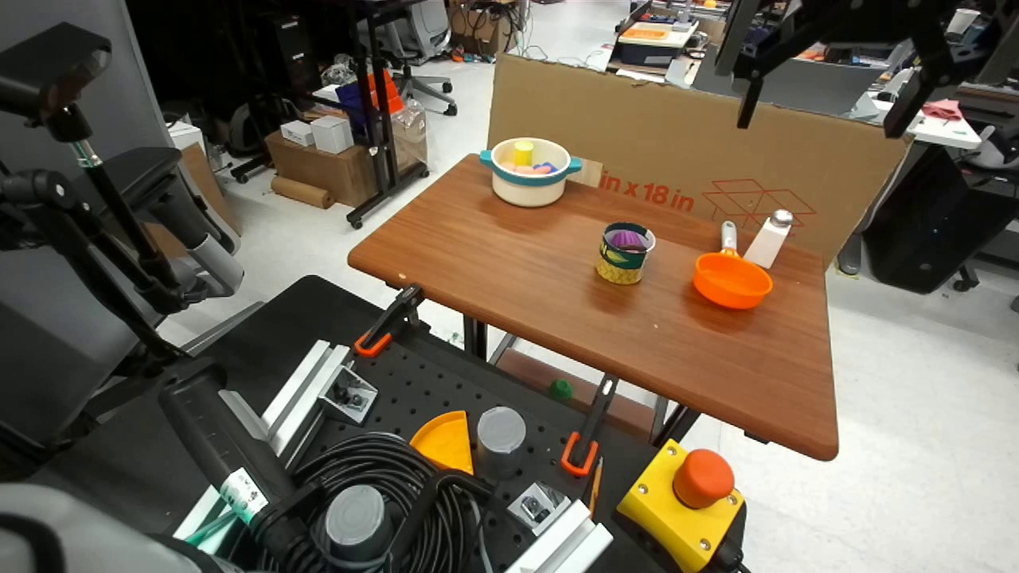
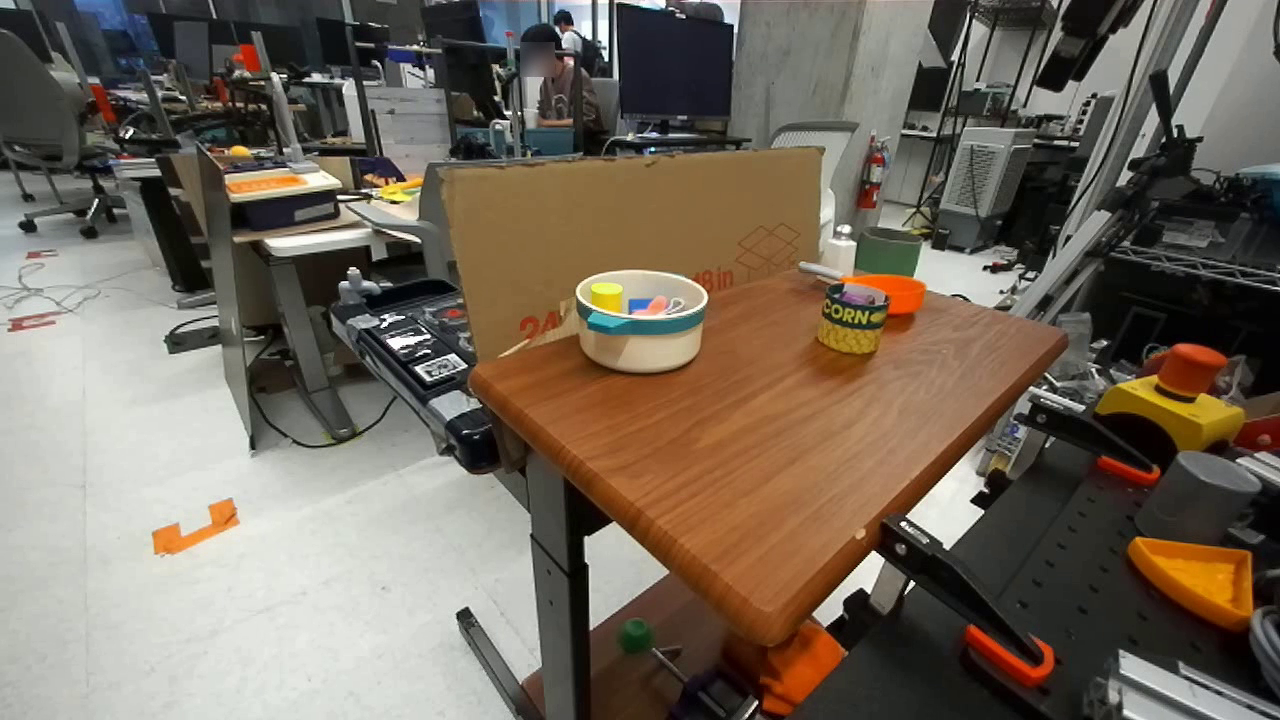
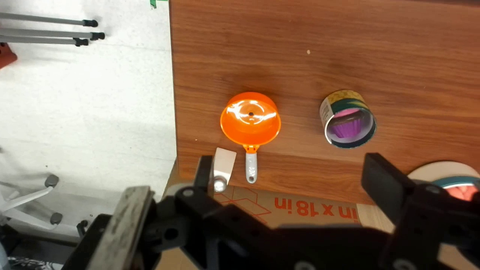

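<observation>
My gripper (image 1: 820, 123) hangs high above the brown table (image 1: 509, 263), jaws wide apart and nothing between them. Under it, in the wrist view, lies an orange pan (image 3: 250, 131) with a pale grey handle (image 3: 251, 167). Beside that handle is a white shaker (image 3: 225, 159) with a silver cap, partly behind one finger. A corn-labelled can (image 3: 347, 96) stands upright, with a purple cupcake-like toy (image 3: 348, 129) inside. At the table's far corner in an exterior view is a cream pot (image 1: 529, 193) with teal handles, containing a yellow cylinder (image 1: 523, 151) and pink and blue pieces.
A cardboard sheet (image 1: 589, 119) rises along the table's back edge. A black pegboard bench (image 1: 414, 398) adjoins the opposite side, bearing clamps, coiled cable (image 1: 398, 493), an orange tray (image 1: 446, 442) and a red-buttoned emergency stop (image 1: 702, 477).
</observation>
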`<state>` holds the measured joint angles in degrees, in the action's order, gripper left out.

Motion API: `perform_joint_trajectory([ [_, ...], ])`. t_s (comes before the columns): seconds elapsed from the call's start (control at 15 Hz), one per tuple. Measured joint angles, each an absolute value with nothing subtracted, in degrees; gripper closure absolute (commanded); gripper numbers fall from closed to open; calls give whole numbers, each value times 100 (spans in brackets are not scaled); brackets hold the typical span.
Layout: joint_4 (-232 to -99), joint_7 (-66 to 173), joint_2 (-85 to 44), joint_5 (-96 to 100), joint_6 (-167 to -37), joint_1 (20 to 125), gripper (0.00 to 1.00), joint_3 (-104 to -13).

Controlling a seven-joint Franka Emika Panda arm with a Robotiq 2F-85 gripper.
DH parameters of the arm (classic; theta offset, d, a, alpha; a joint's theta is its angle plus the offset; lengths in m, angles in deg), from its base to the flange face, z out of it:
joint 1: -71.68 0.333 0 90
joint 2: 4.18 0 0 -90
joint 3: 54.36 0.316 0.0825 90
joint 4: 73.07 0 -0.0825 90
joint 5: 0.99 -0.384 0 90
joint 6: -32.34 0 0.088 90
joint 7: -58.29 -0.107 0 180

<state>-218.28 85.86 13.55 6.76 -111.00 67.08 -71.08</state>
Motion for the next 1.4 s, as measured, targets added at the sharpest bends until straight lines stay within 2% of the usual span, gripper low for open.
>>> perform_joint_trajectory([
  [0.33,-21625,8829,1207,786,-10825,6766,0,-6996],
  [0.93,-20595,7062,132,1711,-10841,6698,0,-6258],
  [1.13,-20508,7382,69,1441,-10777,6724,0,-6241],
  [1.4,-20365,8622,69,134,-10265,6811,0,-6239],
])
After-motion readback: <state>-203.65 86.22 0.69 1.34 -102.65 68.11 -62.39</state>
